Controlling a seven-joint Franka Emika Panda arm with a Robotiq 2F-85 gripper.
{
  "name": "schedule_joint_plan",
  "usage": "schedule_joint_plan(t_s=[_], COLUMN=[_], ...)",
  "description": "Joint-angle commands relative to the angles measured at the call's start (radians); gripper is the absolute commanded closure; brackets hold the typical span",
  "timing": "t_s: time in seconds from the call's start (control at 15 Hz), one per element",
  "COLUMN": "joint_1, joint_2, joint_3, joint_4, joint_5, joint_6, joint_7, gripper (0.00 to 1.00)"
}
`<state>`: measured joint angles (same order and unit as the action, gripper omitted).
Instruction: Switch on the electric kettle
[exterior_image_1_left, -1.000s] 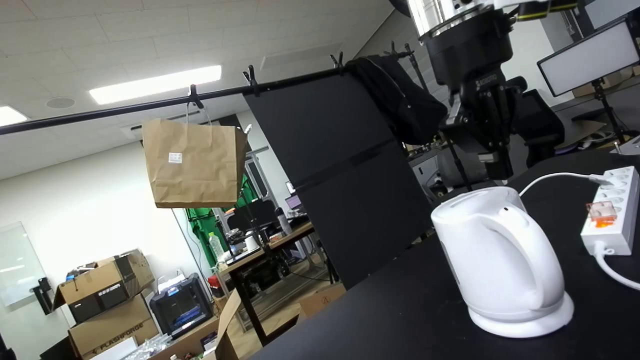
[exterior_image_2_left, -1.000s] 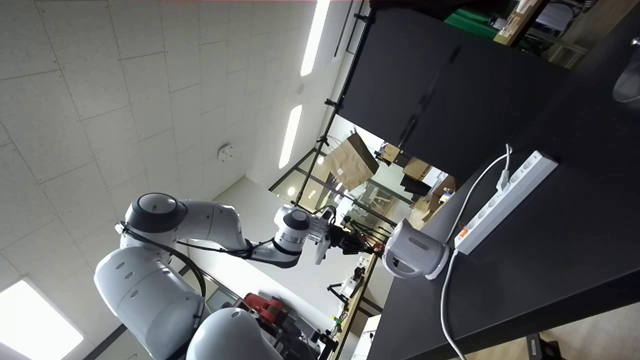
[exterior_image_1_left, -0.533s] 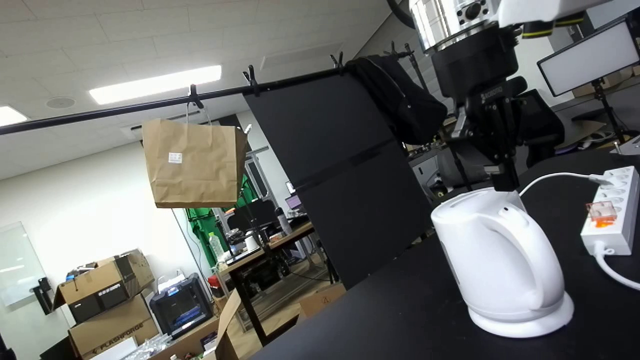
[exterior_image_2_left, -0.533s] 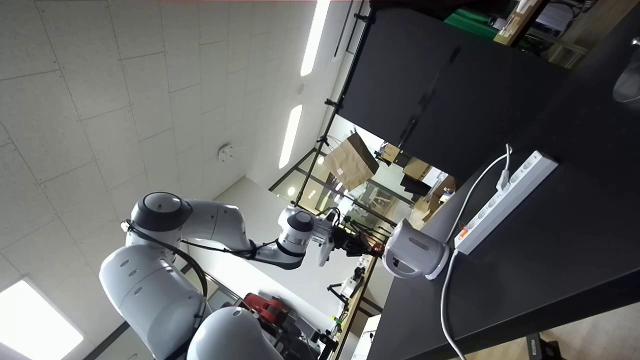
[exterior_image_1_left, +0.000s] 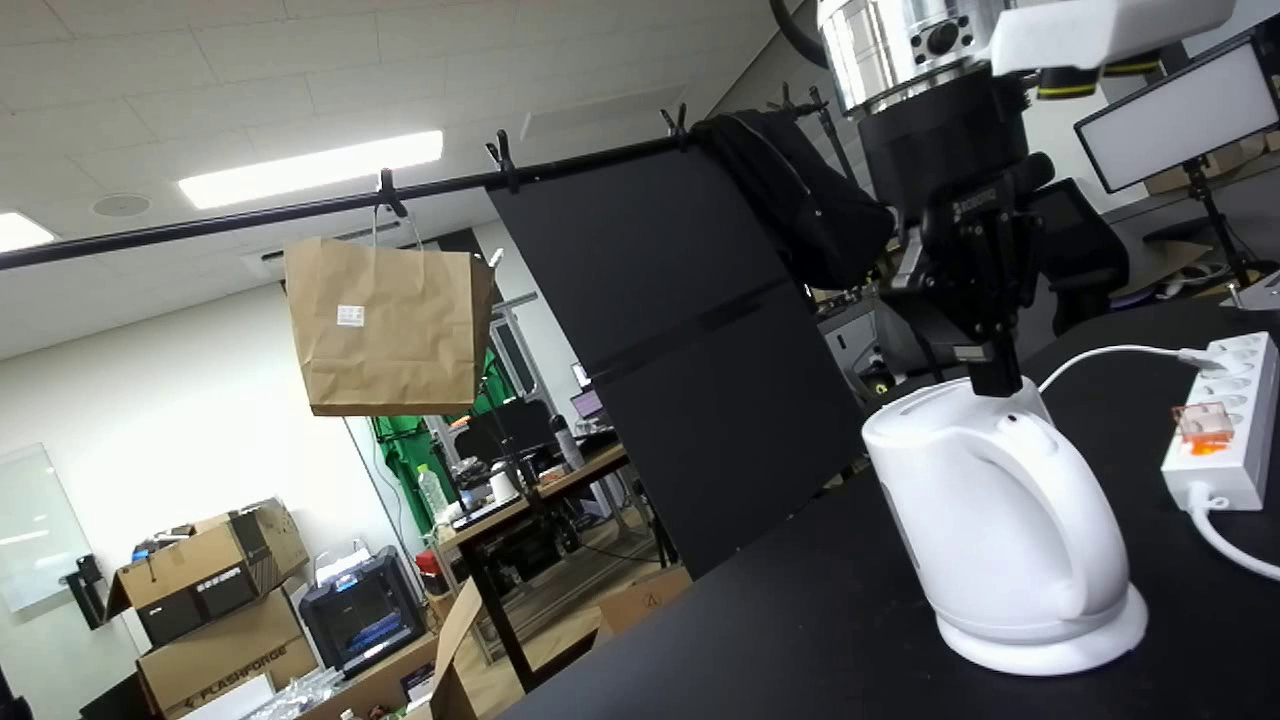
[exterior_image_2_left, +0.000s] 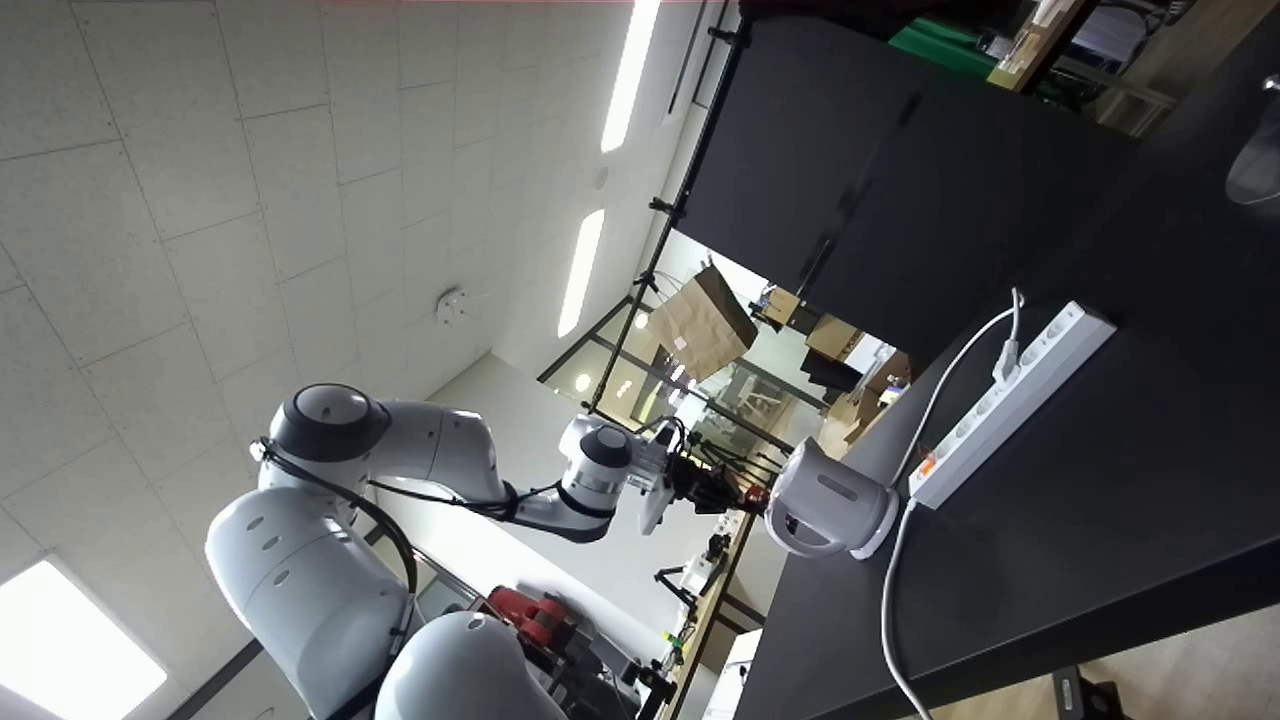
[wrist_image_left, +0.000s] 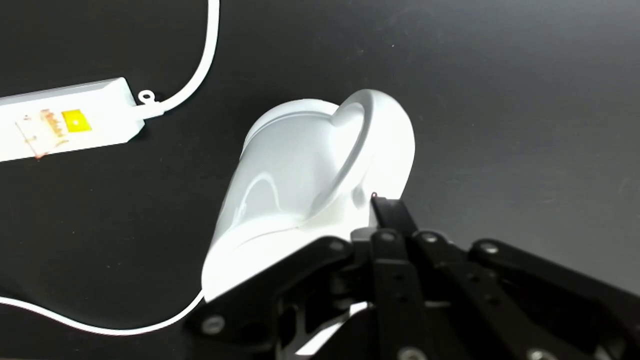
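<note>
Pointing the gripper (exterior_image_1_left: 996, 377), closed on nothing, down at the top of the electric kettle (exterior_image_1_left: 1000, 530), upright on the black table (exterior_image_1_left: 780, 640), presumably making one blunt tip for pressing near the handle (exterior_image_1_left: 1075, 510). Cannot tell whether touching. Leaves room to move beyond the handle's outer edge, with the power strip (exterior_image_2_left: 1012, 405) off another side.

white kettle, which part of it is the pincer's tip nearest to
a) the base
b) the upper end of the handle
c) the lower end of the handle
b: in the wrist view the tip of the shut pincer sits right by the upper end of the handle, while in an exterior view the base is well below it.
</note>
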<state>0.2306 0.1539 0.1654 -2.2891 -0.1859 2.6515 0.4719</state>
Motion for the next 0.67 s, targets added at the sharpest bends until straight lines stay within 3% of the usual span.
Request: schedule_joint_plan(t_s=[0.0, 0.6], joint_1=[0.023, 0.031], joint_2=[0.015, 0.036], joint_3=[-0.023, -0.045], joint_4=[0.007, 0.004], joint_5=[-0.011, -0.005], joint_6=[0.005, 0.023], joint_7=[0.040, 0.045], gripper=[1.00, 1.00])
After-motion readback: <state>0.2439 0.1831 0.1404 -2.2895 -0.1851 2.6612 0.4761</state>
